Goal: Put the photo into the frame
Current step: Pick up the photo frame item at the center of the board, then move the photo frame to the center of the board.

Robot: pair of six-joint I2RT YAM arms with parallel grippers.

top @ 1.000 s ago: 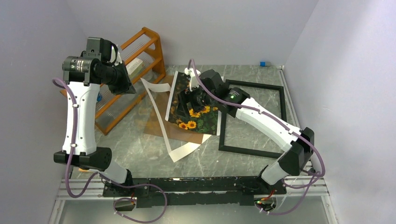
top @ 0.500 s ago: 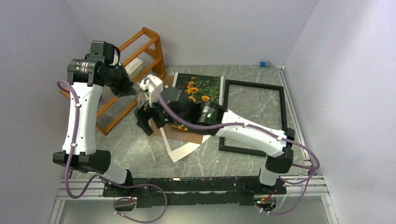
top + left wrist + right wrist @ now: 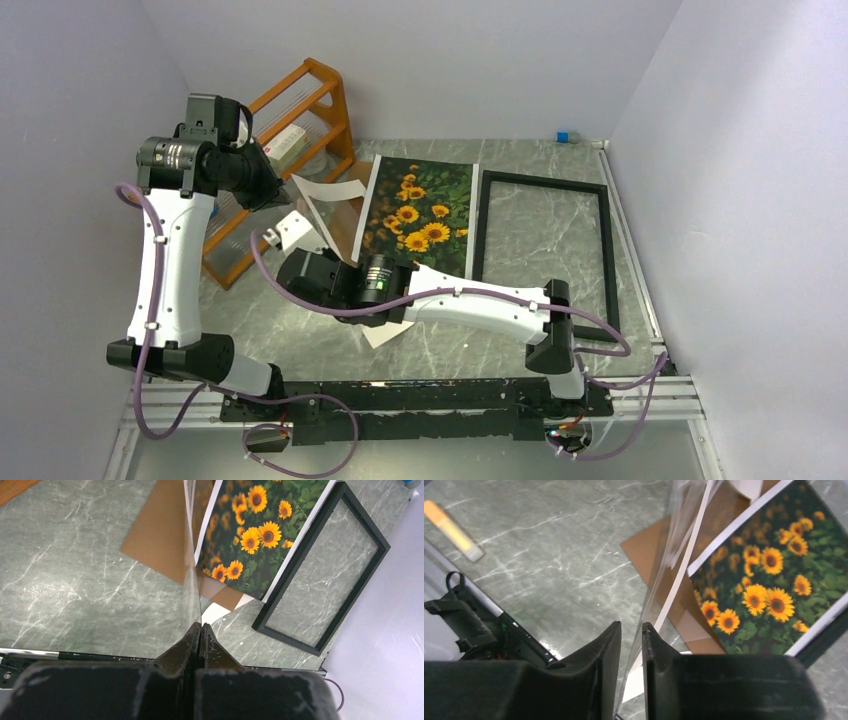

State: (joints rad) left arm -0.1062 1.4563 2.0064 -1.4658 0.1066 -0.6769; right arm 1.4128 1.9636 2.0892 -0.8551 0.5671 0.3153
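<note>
Nearest, left gripper (image 3: 200,630) jaws pressed together on the edge of the pane (image 3: 192,570); right gripper (image 3: 631,630) jaws narrowly apart astride it, pinching or not impossible to tell. Probably glass handling before loading: photo (image 3: 255,530) face up, partly on the board (image 3: 160,535), just left of the frame (image 3: 297,555); next calls for parking the pane, then lifting the photo by its thin edge. Farthest, rack (image 3: 320,85) partly hidden behind left arm; pane's outline hard to trace.

No text, brand, number or sign is legible in any view (pale object (image 3: 287,141) at ten o'clock: too blurred).
</note>
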